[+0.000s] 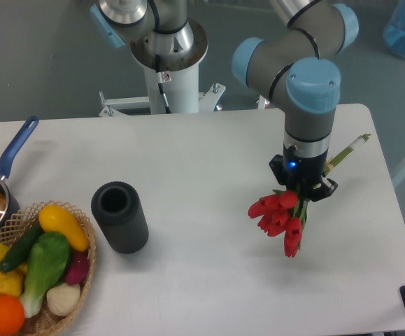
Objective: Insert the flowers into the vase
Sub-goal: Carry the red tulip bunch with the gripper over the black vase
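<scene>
1. Your gripper (304,190) is clamped on the stems of the flowers (279,213), at the table's right side; the fingers themselves are mostly hidden.
2. The red buds hang low and left, while the pale stem end pokes up to the right.
3. Turn the bunch stem-down before you carry it.
4. The vase (119,216) stands well apart to the left, beside the basket (87,262), mouth open.

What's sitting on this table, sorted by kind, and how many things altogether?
Flower bunches: 1, the flowers, held by the gripper
Vases: 1, the vase
Baskets: 1, the wicker basket
Saucepans: 1, the blue-handled saucepan
Toy vegetables and fruit in the basket: about 7 visible
Total: about 11
</scene>
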Available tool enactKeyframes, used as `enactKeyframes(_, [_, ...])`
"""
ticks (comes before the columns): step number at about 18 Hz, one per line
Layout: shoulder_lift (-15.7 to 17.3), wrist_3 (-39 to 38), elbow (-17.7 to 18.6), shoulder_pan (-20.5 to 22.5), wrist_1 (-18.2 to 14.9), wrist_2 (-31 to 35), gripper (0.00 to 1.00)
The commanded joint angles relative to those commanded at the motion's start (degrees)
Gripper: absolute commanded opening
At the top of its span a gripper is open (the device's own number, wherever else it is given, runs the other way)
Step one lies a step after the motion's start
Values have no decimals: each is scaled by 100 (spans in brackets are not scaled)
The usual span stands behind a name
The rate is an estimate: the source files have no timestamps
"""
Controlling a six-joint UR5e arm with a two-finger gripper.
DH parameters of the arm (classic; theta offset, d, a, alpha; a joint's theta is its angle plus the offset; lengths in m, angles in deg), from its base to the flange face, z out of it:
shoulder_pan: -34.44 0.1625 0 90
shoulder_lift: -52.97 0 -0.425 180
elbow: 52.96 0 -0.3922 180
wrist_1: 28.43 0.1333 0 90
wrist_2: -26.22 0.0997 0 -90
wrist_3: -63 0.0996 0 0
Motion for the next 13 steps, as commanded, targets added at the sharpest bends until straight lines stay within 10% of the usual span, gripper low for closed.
enactKeyframes(13, [984,-464,359,176,-361,-2398,0])
